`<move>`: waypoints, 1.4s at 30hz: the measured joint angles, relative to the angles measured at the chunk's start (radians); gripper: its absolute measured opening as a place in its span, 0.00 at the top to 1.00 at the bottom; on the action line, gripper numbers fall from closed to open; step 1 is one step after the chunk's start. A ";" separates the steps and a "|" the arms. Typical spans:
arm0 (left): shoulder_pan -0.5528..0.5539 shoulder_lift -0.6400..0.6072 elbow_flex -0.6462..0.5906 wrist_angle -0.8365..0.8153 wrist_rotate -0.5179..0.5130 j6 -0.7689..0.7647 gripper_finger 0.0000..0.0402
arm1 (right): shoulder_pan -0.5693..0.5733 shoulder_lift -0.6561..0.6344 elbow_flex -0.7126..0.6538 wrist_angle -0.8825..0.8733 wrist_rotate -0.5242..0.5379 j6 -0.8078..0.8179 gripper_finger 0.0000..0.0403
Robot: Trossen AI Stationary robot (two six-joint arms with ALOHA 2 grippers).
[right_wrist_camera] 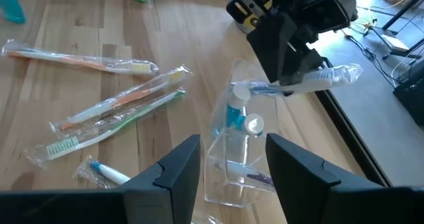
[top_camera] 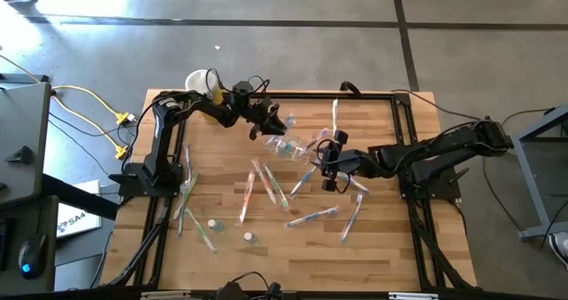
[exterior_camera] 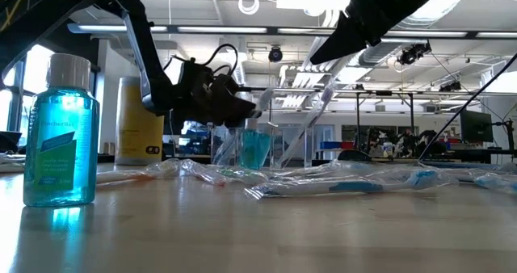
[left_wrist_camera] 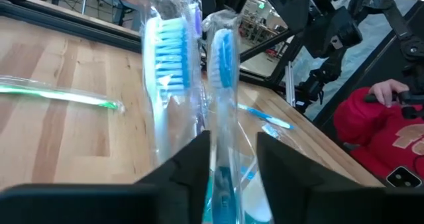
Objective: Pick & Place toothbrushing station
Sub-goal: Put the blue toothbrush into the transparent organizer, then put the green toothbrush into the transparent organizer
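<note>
I have the clear holder cup [top_camera: 290, 146] at table centre, two brushes in. Left gripper [top_camera: 266, 125], at its ten o'clock, has let go of a wrapped blue toothbrush [left_wrist_camera: 222, 85]; right gripper [top_camera: 330, 165] gapes empty. Many wrapped toothbrushes [top_camera: 271, 185] remain at six.

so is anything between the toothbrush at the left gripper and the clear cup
Nothing visible blocks it. The left gripper has let go of the wrapped blue toothbrush in the clear holder cup. The cup already holds a blue toothbrush, but its mouth looks open.
</note>
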 joint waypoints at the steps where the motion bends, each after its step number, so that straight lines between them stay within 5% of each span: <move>1: 0.000 0.000 0.000 0.000 0.002 0.000 0.64 | 0.000 0.000 0.000 0.000 0.000 0.000 0.59; 6: 0.001 -0.001 0.000 0.003 0.022 0.000 0.57 | 0.000 0.000 0.000 0.000 0.000 -0.001 0.59; 42: 0.075 -0.231 0.000 -0.190 0.195 -0.086 0.57 | 0.001 0.000 0.000 -0.059 -0.002 0.005 0.59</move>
